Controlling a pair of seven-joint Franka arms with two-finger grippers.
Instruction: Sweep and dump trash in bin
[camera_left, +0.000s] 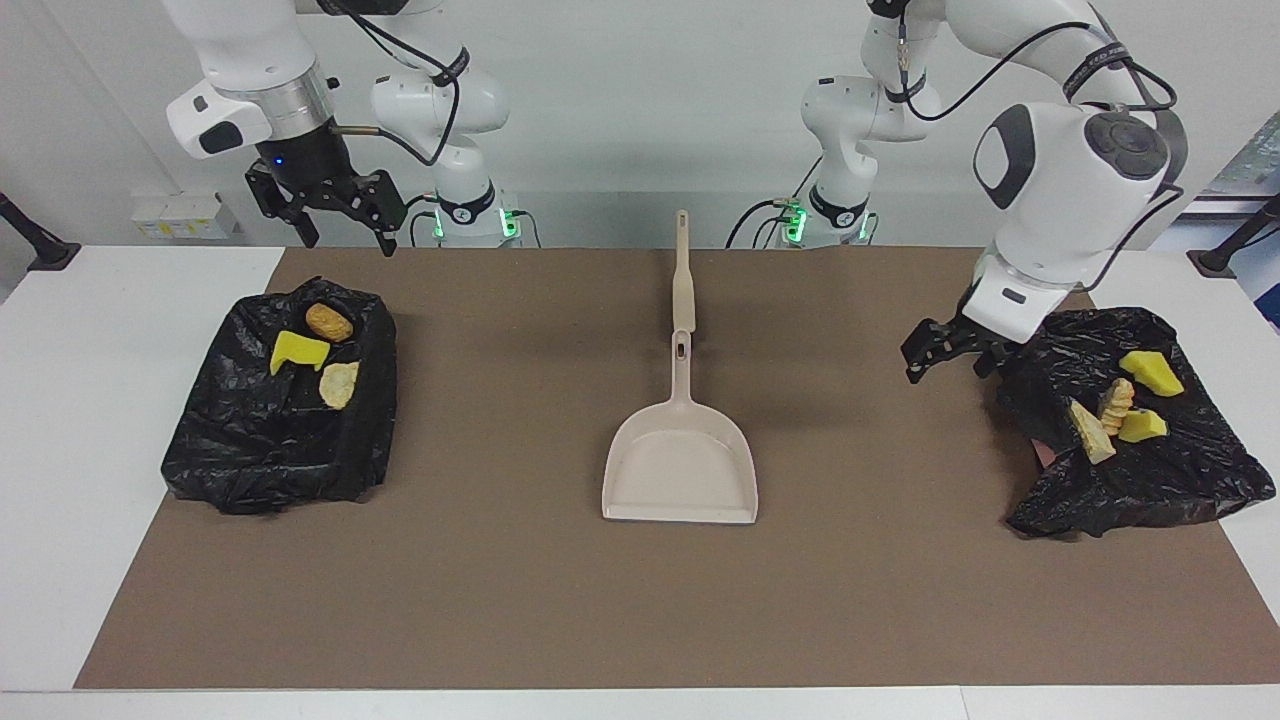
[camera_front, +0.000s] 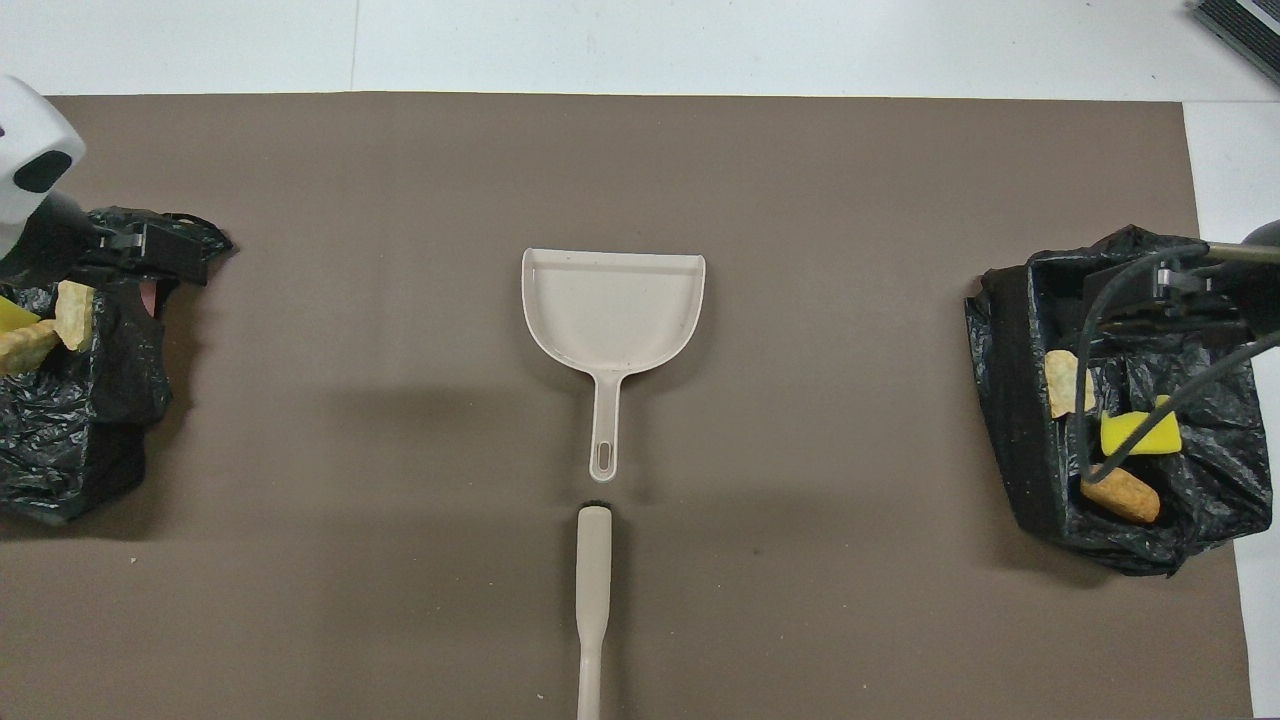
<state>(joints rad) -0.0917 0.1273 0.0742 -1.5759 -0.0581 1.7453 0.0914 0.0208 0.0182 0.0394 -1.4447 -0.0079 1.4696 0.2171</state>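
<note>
Seven chunks of trash lie in two black-lined bins: three in the bin (camera_left: 280, 400) at the right arm's end of the counter (camera_left: 80, 450), a yellow bit (camera_left: 297, 350) among them; four in the bin (camera_left: 1130, 430) at the left arm's end, a yellow bit (camera_left: 1150, 372) among them. Between the bins, on the brown mat (camera_left: 500, 580), rests the beige dustpan (camera_left: 680, 460); the brush (camera_left: 683, 270) lies just beside its handle, nearer to the robots. Left claw (camera_left: 945, 360), fingers spread, hangs empty over the edge of its bin; right claw (camera_left: 345, 225), fingers spread and empty, waits above its bin's near edge.
</note>
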